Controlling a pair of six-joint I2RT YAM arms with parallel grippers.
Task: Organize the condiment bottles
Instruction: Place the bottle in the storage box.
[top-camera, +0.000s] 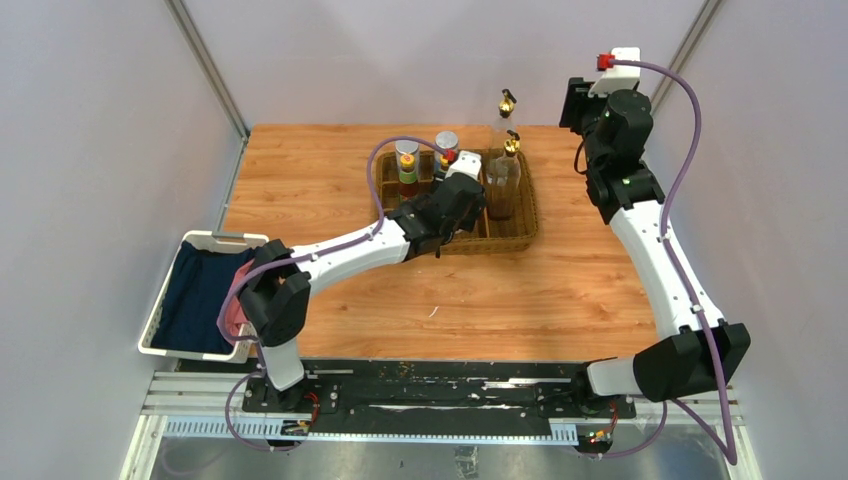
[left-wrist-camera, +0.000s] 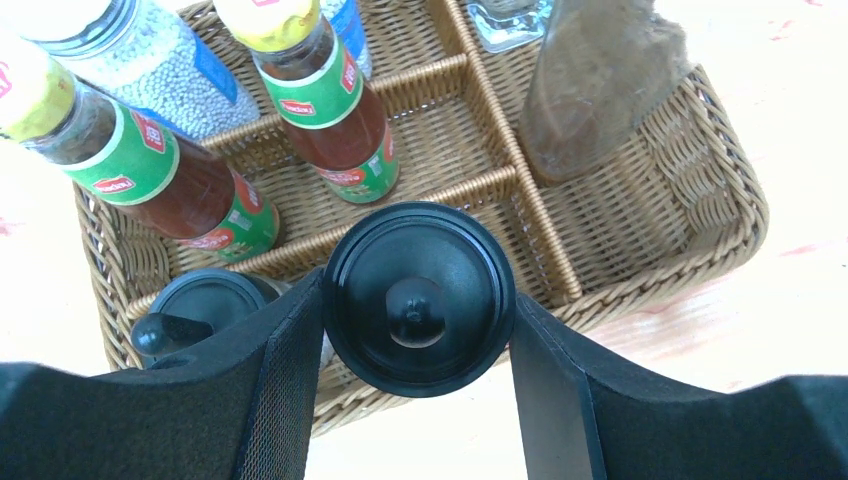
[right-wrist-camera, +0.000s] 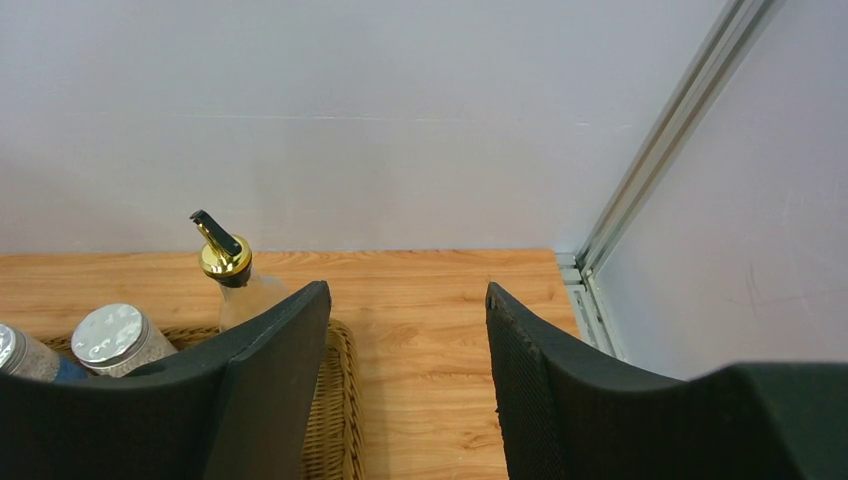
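My left gripper (left-wrist-camera: 415, 300) is shut on a black-lidded jar (left-wrist-camera: 418, 270), both fingers against its lid, over the near edge of the wicker tray (left-wrist-camera: 700, 190). A second black-lidded jar (left-wrist-camera: 195, 300) stands in the tray's near left compartment. Two red sauce bottles (left-wrist-camera: 330, 110) (left-wrist-camera: 160, 180) and a shaker (left-wrist-camera: 150, 60) stand behind it, and a brownish cruet (left-wrist-camera: 600, 90) stands on the right. From above, the left gripper (top-camera: 468, 195) covers part of the tray (top-camera: 525, 215). My right gripper (right-wrist-camera: 408, 300) is open and empty, beside the tray's right rim; a gold-spouted cruet (right-wrist-camera: 225, 265) and a silver-lidded shaker (right-wrist-camera: 110, 335) show there.
A white basket (top-camera: 165, 300) with dark blue cloth sits at the table's left edge. Walls and metal posts (top-camera: 205, 65) close in the back and sides. The right arm (top-camera: 660, 240) stretches along the table's right side.
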